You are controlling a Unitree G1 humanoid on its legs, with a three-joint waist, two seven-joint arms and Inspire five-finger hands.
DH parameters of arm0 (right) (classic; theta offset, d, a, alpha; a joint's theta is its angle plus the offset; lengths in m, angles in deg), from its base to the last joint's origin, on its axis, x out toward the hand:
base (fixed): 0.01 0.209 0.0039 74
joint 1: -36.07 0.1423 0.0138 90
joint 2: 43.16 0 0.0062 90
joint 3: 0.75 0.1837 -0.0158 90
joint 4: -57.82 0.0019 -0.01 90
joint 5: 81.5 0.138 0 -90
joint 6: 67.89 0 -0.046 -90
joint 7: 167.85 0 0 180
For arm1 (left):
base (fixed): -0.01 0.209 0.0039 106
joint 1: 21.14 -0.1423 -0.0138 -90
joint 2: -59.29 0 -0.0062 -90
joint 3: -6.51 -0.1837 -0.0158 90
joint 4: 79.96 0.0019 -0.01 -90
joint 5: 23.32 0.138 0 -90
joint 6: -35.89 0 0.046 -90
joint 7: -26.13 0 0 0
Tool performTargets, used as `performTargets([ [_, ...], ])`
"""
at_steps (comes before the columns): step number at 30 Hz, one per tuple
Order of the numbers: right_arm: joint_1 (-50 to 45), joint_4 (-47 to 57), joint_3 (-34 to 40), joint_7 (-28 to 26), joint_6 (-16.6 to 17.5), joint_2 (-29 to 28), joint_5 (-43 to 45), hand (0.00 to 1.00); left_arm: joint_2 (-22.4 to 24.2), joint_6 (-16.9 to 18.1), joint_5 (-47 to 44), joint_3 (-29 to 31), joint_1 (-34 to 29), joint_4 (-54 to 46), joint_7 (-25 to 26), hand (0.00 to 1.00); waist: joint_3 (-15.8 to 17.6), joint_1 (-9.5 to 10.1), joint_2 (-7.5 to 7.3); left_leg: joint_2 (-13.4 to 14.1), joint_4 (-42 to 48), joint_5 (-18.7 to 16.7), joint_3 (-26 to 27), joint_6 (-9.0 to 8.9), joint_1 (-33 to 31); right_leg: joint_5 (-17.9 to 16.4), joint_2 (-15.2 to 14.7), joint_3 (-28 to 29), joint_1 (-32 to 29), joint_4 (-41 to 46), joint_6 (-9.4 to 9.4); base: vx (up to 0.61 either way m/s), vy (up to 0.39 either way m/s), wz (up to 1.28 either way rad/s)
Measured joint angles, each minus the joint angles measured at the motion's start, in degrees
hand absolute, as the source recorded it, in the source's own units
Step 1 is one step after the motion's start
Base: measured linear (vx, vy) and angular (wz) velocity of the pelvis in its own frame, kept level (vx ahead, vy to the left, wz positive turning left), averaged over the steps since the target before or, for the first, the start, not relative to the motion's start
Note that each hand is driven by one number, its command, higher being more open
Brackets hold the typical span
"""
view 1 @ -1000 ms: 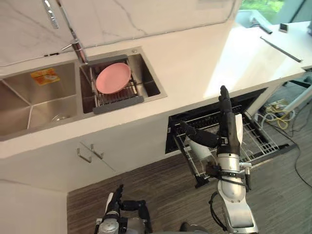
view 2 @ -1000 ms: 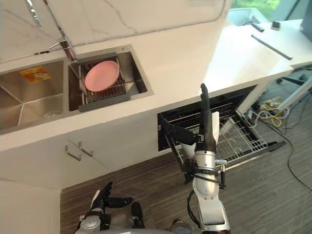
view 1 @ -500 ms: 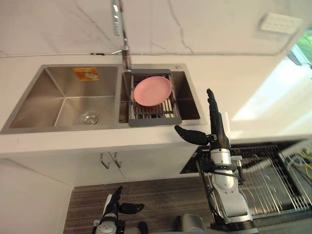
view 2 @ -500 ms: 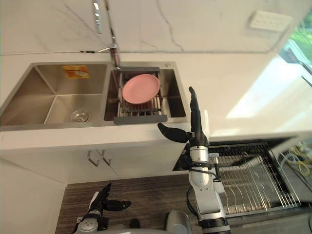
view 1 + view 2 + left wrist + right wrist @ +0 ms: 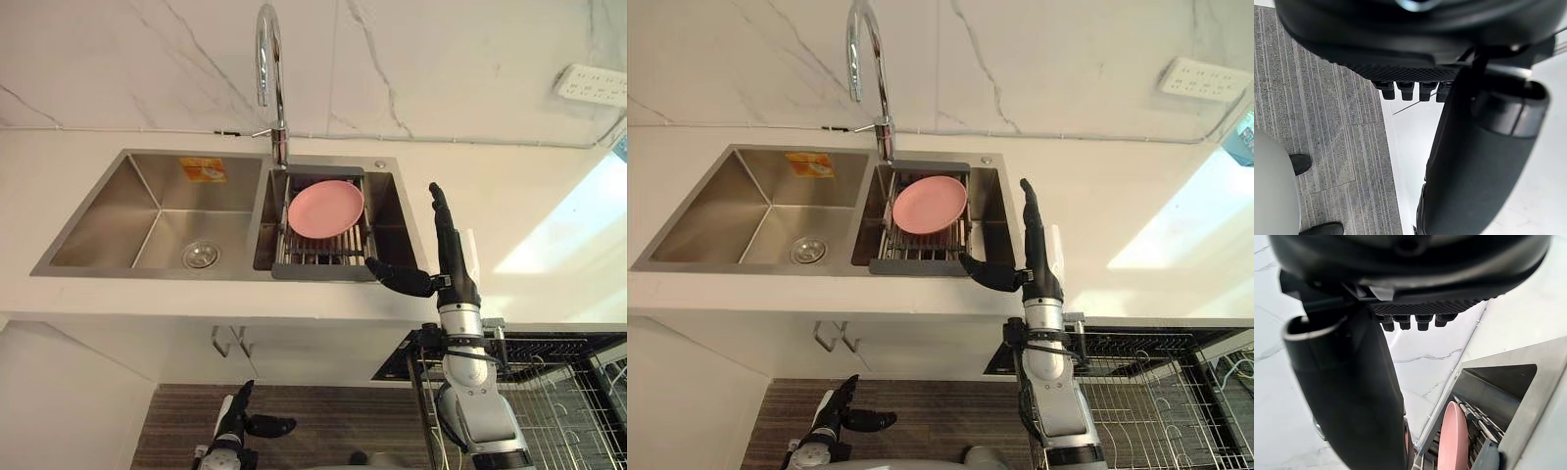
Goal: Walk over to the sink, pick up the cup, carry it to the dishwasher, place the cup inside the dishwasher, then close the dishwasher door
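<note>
The steel double sink point(image 5: 147, 171) lies straight ahead in the white counter. A pink plate point(image 5: 325, 208) rests on a dark dish rack point(image 5: 323, 259) across the right basin and also appears in the right wrist view as the plate point(image 5: 1454, 435). My right hand point(image 5: 453, 264) is raised in front of the counter edge, just right of that basin, open with straight fingers and the thumb spread toward the rack. My left hand point(image 5: 240, 423) hangs low over the wooden floor, open and idle. The pulled-out dishwasher rack point(image 5: 549, 411) sits at the lower right.
A tall chrome faucet point(image 5: 269, 69) rises between the basins. The left basin holds its drain point(image 5: 200, 256) and an orange label. Cabinet handles point(image 5: 227, 343) stick out below the counter. A wall socket point(image 5: 591, 83) sits at the upper right on the marble wall.
The camera has swung left and squared up to the sink, pushing the dishwasher to the lower right corner. My right hand stays raised and open; my left hand stays low.
</note>
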Motion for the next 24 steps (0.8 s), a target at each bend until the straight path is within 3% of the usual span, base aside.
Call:
performTargets([
  [6, -0.1, 0.0, 0.0, -1.1, 0.0, 0.1, 0.2, 1.00, 0.1, -0.1, 0.0, 0.2, -0.2, 0.0, 0.0, 1.00, 0.3, 0.10, 0.50, 0.6, -0.6, 0.1, -0.9, 0.02, -0.4, 2.3, 0.8, -1.0, 1.0, -2.8, -0.36, -0.07, 0.005, 0.09],
  [7, -0.2, -1.1, 1.9, -1.3, 0.0, 0.7, 0.2, 1.00, 0.0, -0.1, -0.1, 1.1, -0.3, 0.4, 0.0, 1.00, 0.4, -0.76, 0.09, 4.4, -4.5, 3.0, -0.8, -3.48, -0.5, 5.4, 4.9, -1.5, 1.2, -7.4, -3.44, 0.00, 0.000, 0.00],
  [16, -2.6, -1.1, 2.4, -1.1, -0.1, -0.4, -0.5, 1.00, 0.5, -0.5, -0.2, 3.2, -0.6, 0.4, -0.1, 1.00, 0.4, -0.99, 0.08, 4.6, -4.6, 2.6, 1.8, -4.05, 0.6, 5.4, 5.1, 0.5, 1.3, -7.1, -3.45, 0.00, 0.005, -0.11],
  [24, -6.5, 0.8, 7.3, 2.7, -5.1, -5.4, -9.5, 1.00, 0.9, -1.4, -1.4, 4.7, -1.2, 0.5, -0.8, 1.00, 0.4, -1.62, 0.22, 4.6, -5.4, 2.6, 2.7, -4.07, 2.5, 5.3, 5.1, 0.9, 2.9, -6.9, -3.39, -0.03, 0.012, -0.03],
])
